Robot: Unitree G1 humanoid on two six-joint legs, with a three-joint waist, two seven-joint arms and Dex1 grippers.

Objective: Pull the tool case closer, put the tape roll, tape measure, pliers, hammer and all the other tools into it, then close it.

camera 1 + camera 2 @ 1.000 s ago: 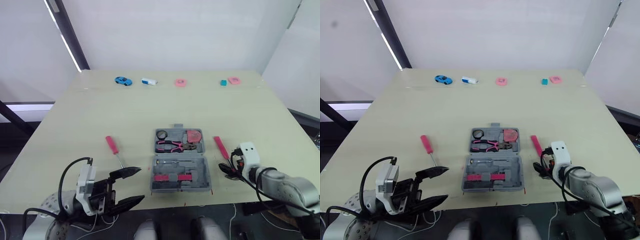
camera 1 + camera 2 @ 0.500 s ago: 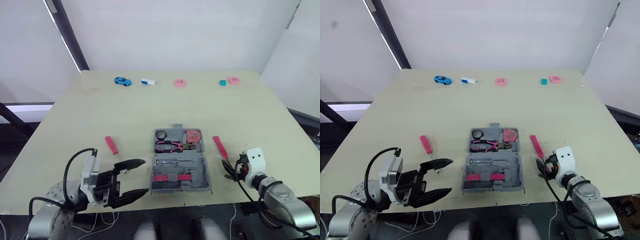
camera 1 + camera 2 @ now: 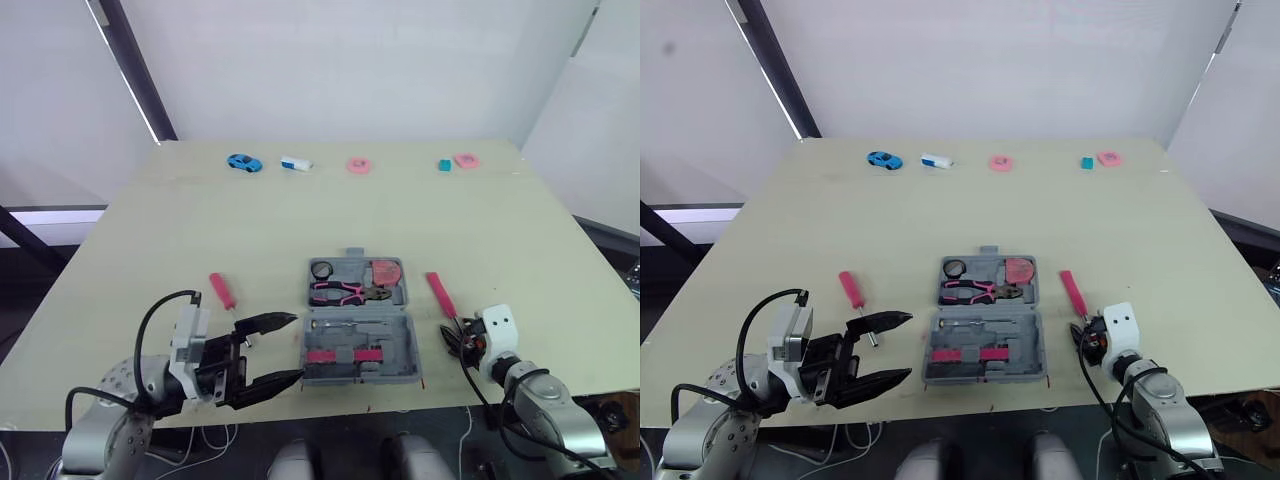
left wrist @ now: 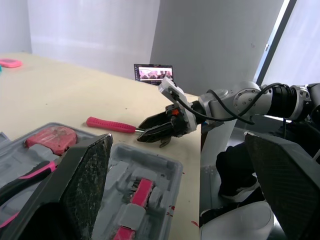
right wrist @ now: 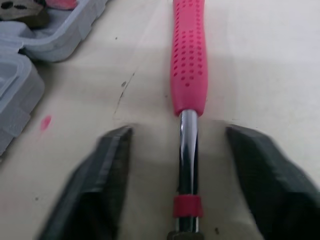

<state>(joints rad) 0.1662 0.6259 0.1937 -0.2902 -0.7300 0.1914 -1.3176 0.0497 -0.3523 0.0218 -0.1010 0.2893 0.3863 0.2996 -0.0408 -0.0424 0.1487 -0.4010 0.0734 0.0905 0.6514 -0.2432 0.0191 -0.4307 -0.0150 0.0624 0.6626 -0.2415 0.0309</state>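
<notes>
The grey tool case [image 3: 358, 318] lies open near the table's front edge. Its far half holds a tape roll [image 3: 322, 269], pink pliers [image 3: 340, 292] and a pink tape measure [image 3: 386, 271]. A pink-handled screwdriver [image 3: 225, 295] lies to its left. My left gripper [image 3: 270, 350] is open, just off the case's front left corner, with nothing in it. A pink-handled hammer [image 3: 440, 293] lies to the right of the case. My right gripper [image 5: 179, 131] is open, one finger on each side of the steel shaft [image 5: 187, 150]; the head is hidden.
Along the table's far edge sit a blue toy car [image 3: 243, 162], a white and blue block [image 3: 296, 163], a pink ring [image 3: 358, 165], a teal block [image 3: 444, 165] and another pink piece [image 3: 466, 160]. The front edge runs just under both grippers.
My left gripper has moved forward and right, closer to the case's left side. The right arm has drawn in, with its gripper still at the hammer's shaft.
</notes>
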